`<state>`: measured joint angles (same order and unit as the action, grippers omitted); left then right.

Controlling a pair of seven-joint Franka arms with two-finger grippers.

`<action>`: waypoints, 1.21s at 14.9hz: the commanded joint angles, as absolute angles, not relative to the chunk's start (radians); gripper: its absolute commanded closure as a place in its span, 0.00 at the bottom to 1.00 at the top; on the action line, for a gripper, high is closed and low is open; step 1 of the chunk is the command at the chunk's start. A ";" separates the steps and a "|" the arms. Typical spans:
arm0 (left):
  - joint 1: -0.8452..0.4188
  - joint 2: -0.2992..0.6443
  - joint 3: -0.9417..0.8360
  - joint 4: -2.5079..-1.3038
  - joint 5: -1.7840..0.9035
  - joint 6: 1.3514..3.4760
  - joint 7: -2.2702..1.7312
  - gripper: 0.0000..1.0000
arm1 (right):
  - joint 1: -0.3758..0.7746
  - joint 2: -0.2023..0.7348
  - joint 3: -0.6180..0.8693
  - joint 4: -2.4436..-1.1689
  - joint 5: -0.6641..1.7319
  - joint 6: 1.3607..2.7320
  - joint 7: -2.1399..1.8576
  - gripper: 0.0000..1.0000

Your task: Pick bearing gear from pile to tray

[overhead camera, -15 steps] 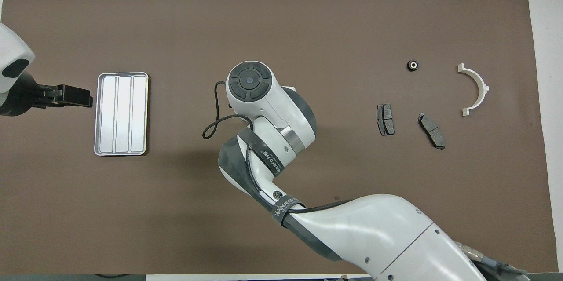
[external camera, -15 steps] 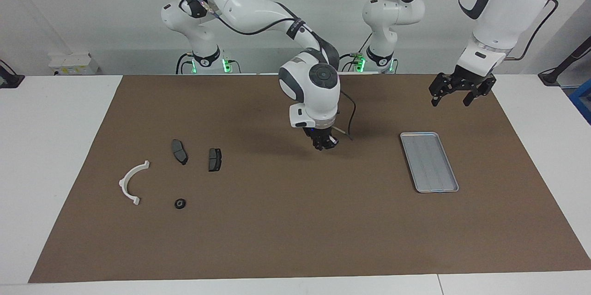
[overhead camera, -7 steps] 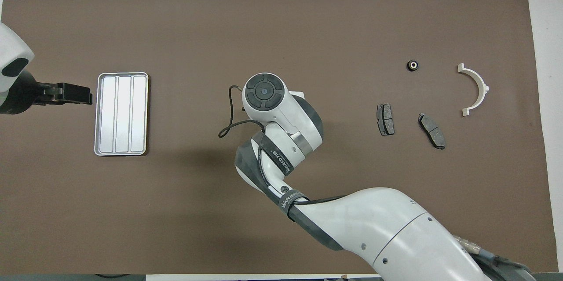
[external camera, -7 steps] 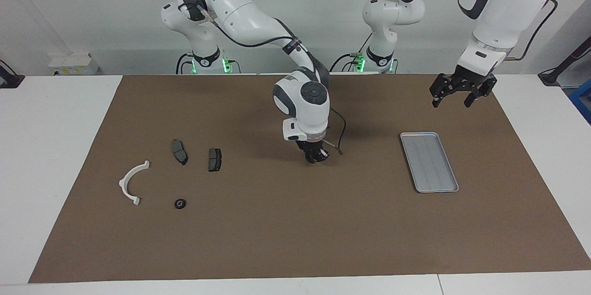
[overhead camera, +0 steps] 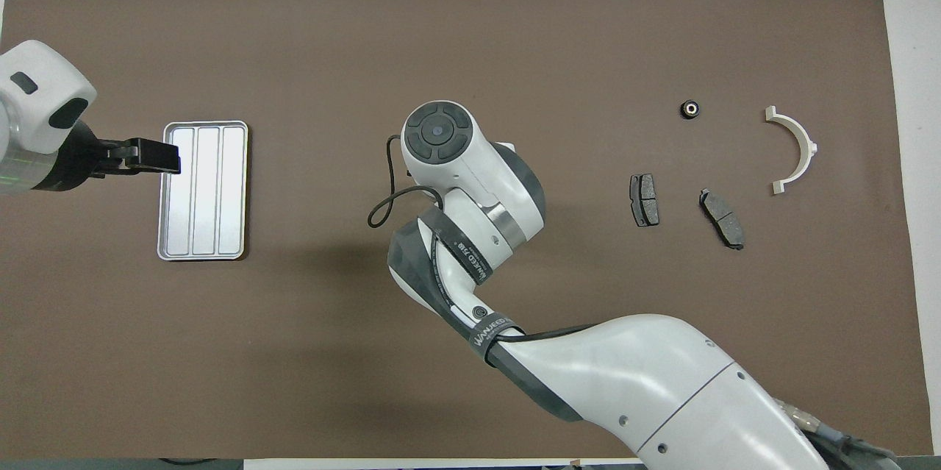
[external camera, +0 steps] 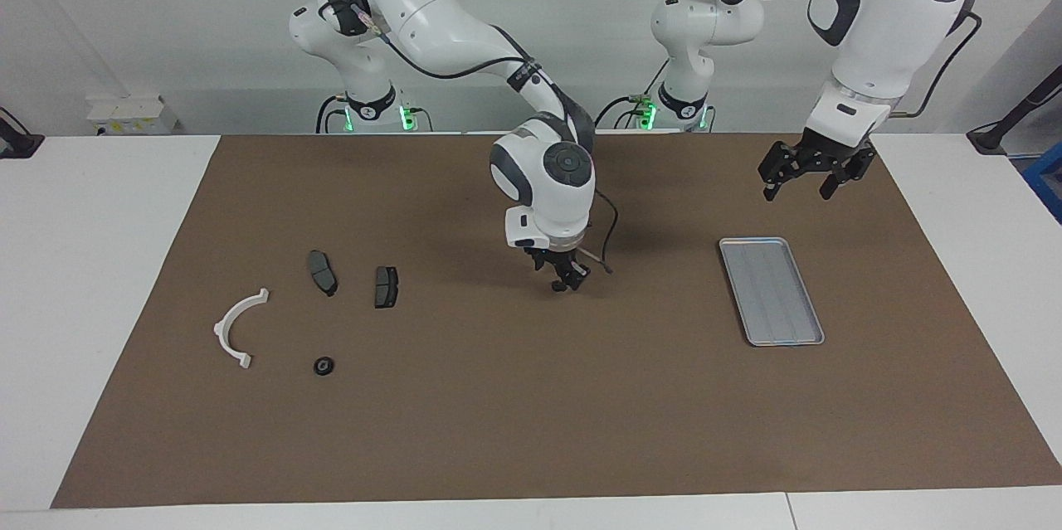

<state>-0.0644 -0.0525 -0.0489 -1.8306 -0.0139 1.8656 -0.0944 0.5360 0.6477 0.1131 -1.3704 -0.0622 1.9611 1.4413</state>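
Small black round bearing (external camera: 323, 366) (overhead camera: 689, 109) lying flat on the brown mat (external camera: 498, 414) toward the right arm's end of the bench (external camera: 99, 265), not yet picked up. Set just beside the white half-ring bracket (external camera: 222, 331) (overhead camera: 809, 146), touching nothing. Farther from the robots than the two dark brake pads (external camera: 322, 273) (overhead camera: 644, 199), themselves side by side and apart from each other.

Silver tray (external camera: 751, 240) (overhead camera: 206, 190) flat on the mat toward the left arm's end, well apart from the scattered parts, long side running away from the robots.

Right jaws pointing straight down over bare mat around the middle of the bench, between the brake pads and the tray. Held low, close above the mat, fingertips apart. Gripping nothing. Thin black cable (external camera: 610, 240) (overhead camera: 382, 205) looping out from the wrist.

Left jaws up in the air, spread wide, gripping nothing. Hanging by the tray's rim on the side toward the left arm's end; from above, tips just overlapping that rim. In the facing view clearly raised off the tray, no contact.
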 commanded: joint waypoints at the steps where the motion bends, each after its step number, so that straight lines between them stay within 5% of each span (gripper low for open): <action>1: -0.103 0.000 -0.043 -1.800 0.011 1.894 -0.202 0.00 | 0.459 0.617 0.127 -1.250 -0.066 1.827 1.412 0.00; 9: -0.299 0.311 -0.038 -1.550 0.008 1.890 -0.491 0.00 | 0.160 0.486 0.118 -1.258 -0.090 1.681 0.533 0.00; 13: -0.408 0.517 -0.034 -1.395 0.020 1.907 -0.659 0.00 | 0.022 0.482 0.118 -1.337 -0.127 1.761 0.376 0.00; 18: -0.475 0.581 -0.037 -1.388 -0.006 2.025 -0.729 0.00 | -0.054 0.503 0.118 -1.497 -0.202 1.974 0.374 0.00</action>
<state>-0.4594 0.5631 -0.0527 -1.4232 -0.0013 2.0133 -0.7064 -0.0284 0.5053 0.1028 -1.4219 -0.1614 1.8917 0.3792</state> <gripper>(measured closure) 0.000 0.000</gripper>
